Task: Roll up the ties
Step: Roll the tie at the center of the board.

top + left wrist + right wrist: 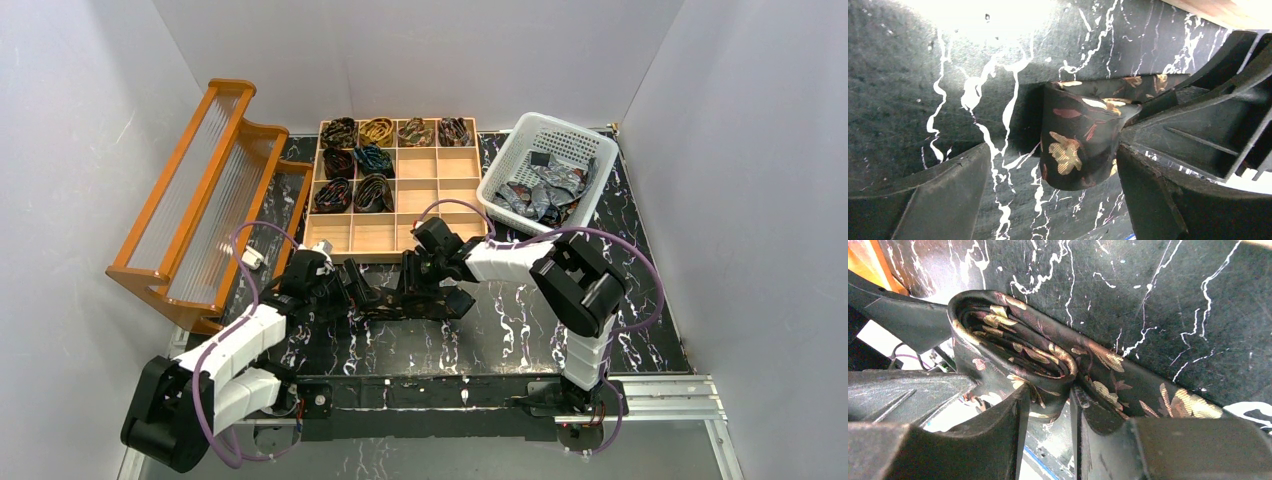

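- A dark tie [1018,350] with gold leaves lies partly coiled on the surface [520,320], which is black with white veins.
- The right hand [1048,392] pinches the coil's layers. The left hand [1053,150] is released, its fingers spread either side of the coil.
- Behind stand a wooden tray [440,195] with rolled ties [355,165], a white basket [590,140] of loose ties [545,190], and an orange rack [200,200].
- Plain pale walls [400,50] close in three sides.

Black-and-white left arm [240,340] and right arm [510,262], purple cables [233,255], black jaws
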Controlling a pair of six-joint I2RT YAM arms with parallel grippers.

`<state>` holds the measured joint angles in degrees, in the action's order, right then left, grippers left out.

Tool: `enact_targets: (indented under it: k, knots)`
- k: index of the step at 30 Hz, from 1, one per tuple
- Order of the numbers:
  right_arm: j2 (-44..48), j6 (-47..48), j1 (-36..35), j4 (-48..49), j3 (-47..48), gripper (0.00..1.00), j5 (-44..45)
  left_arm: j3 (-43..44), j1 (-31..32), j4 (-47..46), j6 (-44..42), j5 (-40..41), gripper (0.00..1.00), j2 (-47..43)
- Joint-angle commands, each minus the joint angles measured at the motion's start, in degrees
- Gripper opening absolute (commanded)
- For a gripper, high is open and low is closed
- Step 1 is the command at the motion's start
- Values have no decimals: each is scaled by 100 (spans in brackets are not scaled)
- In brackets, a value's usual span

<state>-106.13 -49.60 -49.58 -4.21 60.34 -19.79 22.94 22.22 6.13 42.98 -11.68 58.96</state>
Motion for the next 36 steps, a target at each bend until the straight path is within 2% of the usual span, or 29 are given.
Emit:
enact_targets:
  k: [1, 16, 28, 36]
  knots:
    - [-142, 189, 120, -225, 117, 41, 85, -195, -66, -347, -85, -288, 93, 83]
    - [-339, 206, 296, -56, -184, 40, -244, -518, -112, -1153, 21, -854, 83, 616]
    - [-351, 100, 298, 29, -251, 40, -209, -821, -121, -1691, 224, -1187, 70, 858]
    - [-364, 38, 300, 77, -296, 40, -235, -1401, -256, -2921, 968, -1394, 68, 1059]
